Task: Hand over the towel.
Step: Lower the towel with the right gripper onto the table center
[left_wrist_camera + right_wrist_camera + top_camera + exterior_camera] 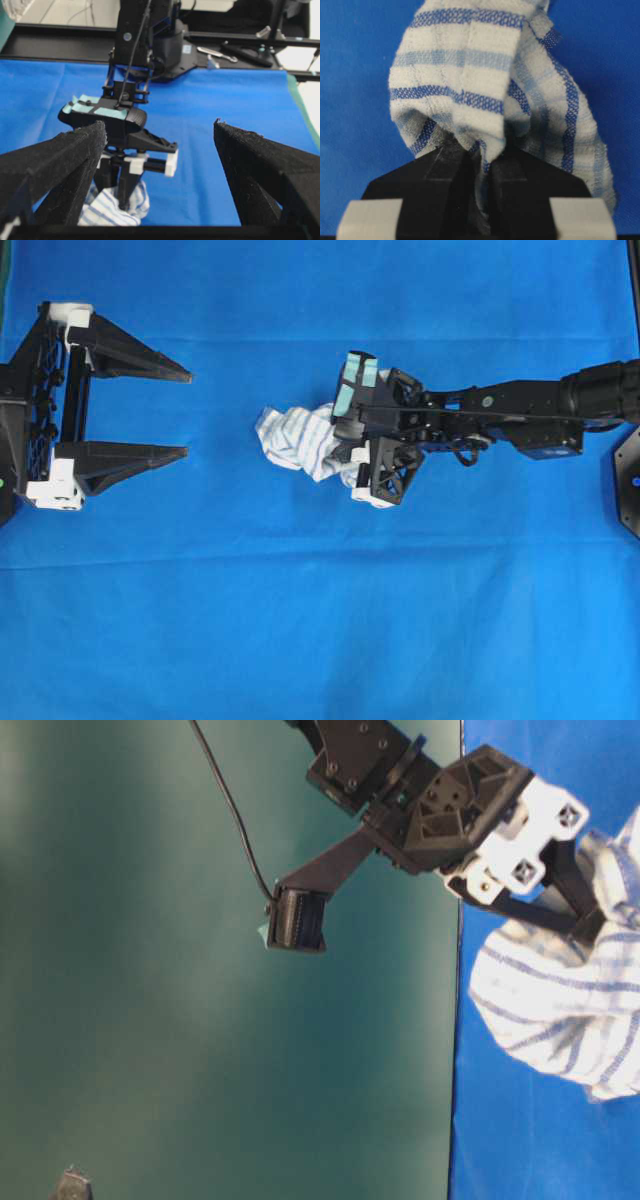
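Near the centre of the overhead view, the towel [297, 440] hangs bunched from the right pincer [350, 435]; its free end extends toward nine o'clock from the fingertips, while the arm behind that pincer runs off toward three o'clock; the left pincer [188, 412] stands well apart from the cloth, at nine o'clock of it, with open blue between them.

Right pincer: clamped on the towel; the right wrist view shows both dark fingers [440, 175] drawn close together with a fold of the striped fabric [485, 85] pinched between them at six o'clock of the frame; the remainder of the cloth rises toward twelve o'clock and drapes over to the three o'clock side; white ground, thin blue and grey stripes.

Left pincer: jaws standing wide apart, nothing between them; in the left wrist view its two black fingers [55, 160] frame the scene at eight and four o'clock; the towel [112, 210] shows low, at about seven o'clock, just beside the left-hand finger in the picture but clearly farther off; the right pincer [125, 187] sits directly above the cloth, pointing down into it.

Table-level view: the towel [560, 1010] appears at three o'clock, gripped at its upper edge by the right pincer [590, 925].

Counter: covered by a plain blue cloth [320, 640]; whether the towel touches this covering cannot be told.
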`<move>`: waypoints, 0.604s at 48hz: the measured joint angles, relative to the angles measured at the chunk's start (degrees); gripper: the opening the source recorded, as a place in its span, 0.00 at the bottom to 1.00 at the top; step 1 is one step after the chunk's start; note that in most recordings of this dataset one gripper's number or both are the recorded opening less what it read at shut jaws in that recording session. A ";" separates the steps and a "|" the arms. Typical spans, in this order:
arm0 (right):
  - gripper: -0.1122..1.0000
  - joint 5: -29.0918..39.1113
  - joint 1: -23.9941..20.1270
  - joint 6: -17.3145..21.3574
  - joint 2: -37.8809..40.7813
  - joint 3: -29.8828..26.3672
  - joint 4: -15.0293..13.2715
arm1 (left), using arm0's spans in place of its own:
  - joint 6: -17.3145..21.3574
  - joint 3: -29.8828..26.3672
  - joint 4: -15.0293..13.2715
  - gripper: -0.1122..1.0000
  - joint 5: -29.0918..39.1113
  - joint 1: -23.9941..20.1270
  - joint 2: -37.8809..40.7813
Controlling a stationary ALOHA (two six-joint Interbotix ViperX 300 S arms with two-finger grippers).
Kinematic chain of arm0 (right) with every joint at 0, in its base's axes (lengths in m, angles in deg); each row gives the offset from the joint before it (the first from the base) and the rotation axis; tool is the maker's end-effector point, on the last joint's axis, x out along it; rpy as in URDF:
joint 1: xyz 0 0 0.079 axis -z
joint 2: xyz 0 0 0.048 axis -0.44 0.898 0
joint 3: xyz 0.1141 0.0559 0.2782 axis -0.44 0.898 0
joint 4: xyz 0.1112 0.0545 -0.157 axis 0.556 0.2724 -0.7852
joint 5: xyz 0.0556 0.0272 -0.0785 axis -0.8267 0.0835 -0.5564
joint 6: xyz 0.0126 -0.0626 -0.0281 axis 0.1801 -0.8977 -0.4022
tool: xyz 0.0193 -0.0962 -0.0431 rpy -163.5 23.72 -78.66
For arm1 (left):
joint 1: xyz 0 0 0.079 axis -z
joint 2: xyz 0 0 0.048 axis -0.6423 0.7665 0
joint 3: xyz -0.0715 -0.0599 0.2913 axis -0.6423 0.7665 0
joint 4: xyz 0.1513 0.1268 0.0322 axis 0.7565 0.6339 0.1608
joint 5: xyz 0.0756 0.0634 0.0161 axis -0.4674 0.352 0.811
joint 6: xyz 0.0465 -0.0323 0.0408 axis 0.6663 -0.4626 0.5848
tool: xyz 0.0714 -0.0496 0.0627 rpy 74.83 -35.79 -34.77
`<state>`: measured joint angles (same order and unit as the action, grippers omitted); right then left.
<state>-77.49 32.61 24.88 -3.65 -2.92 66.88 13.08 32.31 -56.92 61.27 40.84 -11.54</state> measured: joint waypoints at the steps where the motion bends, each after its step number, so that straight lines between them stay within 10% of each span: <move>1: 0.20 0.09 0.00 0.00 0.09 0.00 0.00 | 0.09 0.09 0.00 0.93 0.09 0.00 0.00; 17: 0.21 0.44 0.00 0.09 0.18 -0.26 0.18 | 0.09 0.18 0.00 0.93 0.09 0.00 0.18; 29: 0.75 0.70 0.00 0.09 -0.70 0.09 0.70 | 0.09 0.18 -0.09 0.93 0.09 0.00 0.18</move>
<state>-76.79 32.61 24.97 -4.35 -2.83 67.58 13.17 32.48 -57.01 61.35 40.84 -11.37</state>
